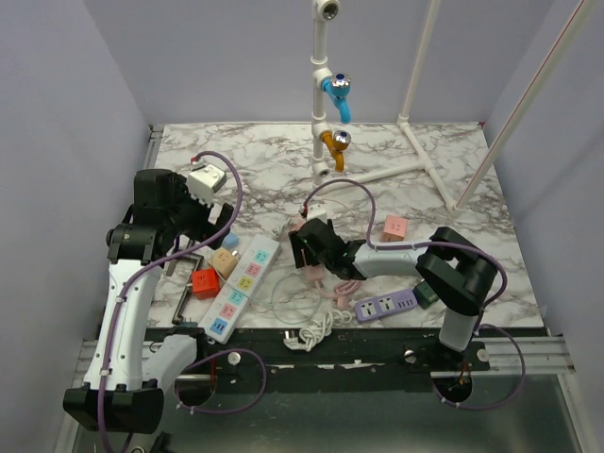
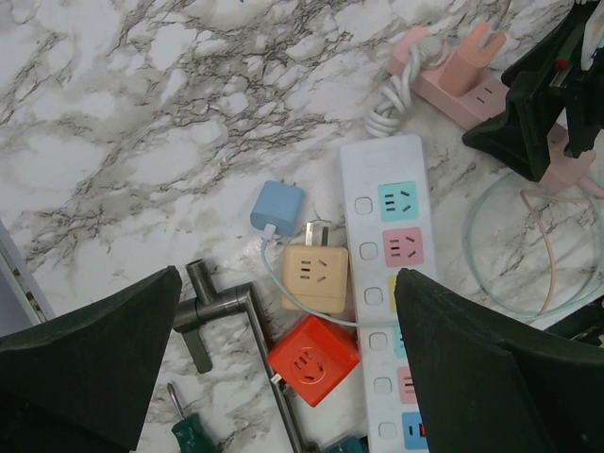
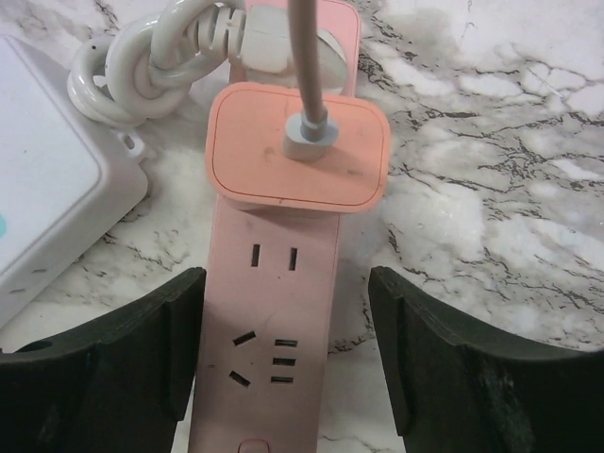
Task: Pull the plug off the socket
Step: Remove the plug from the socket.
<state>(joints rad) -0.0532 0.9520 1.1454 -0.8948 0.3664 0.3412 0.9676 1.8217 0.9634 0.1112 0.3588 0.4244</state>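
A pink power strip lies on the marble table. A pink square plug with a grey cable sits in its far socket, and a white plug with a coiled white cord sits beyond that. My right gripper is open, its fingers straddling the strip just short of the pink plug, touching nothing. In the top view the right gripper is low over the strip at table centre. My left gripper is open and empty, hovering above a red cube socket. The pink strip also shows at the upper right of the left wrist view.
A white multi-colour power strip lies left of the pink one, with a beige cube, a blue adapter, a metal handle and a screwdriver beside it. A purple strip lies front right. A white pipe frame stands behind.
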